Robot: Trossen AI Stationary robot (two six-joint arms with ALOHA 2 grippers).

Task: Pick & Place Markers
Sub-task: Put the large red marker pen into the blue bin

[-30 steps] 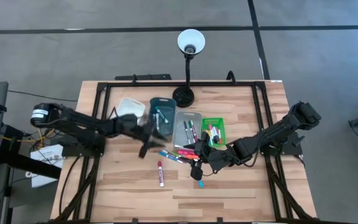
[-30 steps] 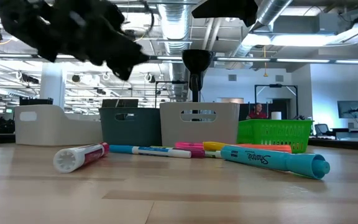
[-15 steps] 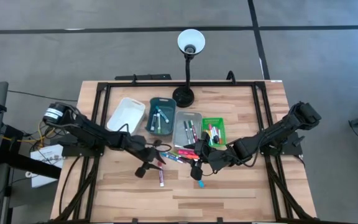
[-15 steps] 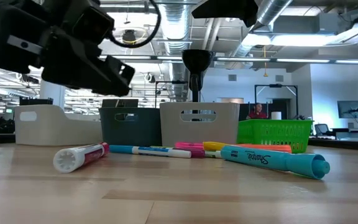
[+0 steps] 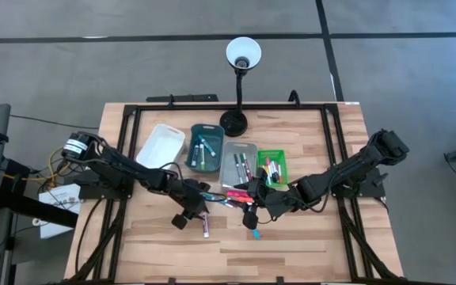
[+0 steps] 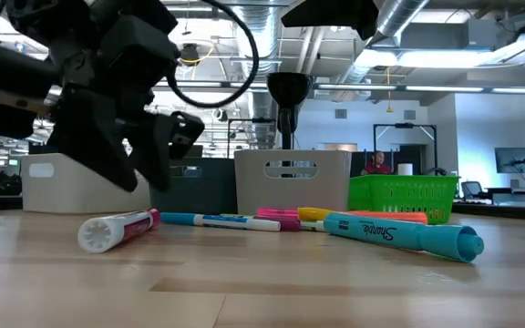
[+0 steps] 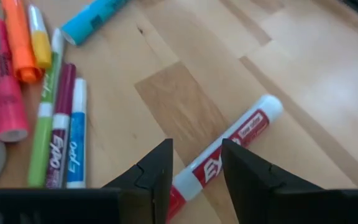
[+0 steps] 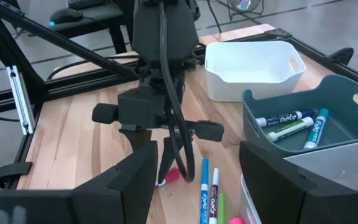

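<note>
Two fingers (image 7: 157, 177) apart straddle the red marker (image 7: 229, 152) (loose markers (image 7: 39, 99) beside); right fingers (image 8: 135, 174) apart.

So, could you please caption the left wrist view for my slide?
Open left claw poised over a red marker on the wooden table.

In your left wrist view, the left claw (image 7: 194, 180) is straddling the red marker, which shows between the fingers.

open-plan lab/office, exposed ceiling ducts (image 6: 399, 27) and strip lights, monitors (image 6: 516, 159) behind wooden table (image 6: 262, 282), black frame rig
</note>
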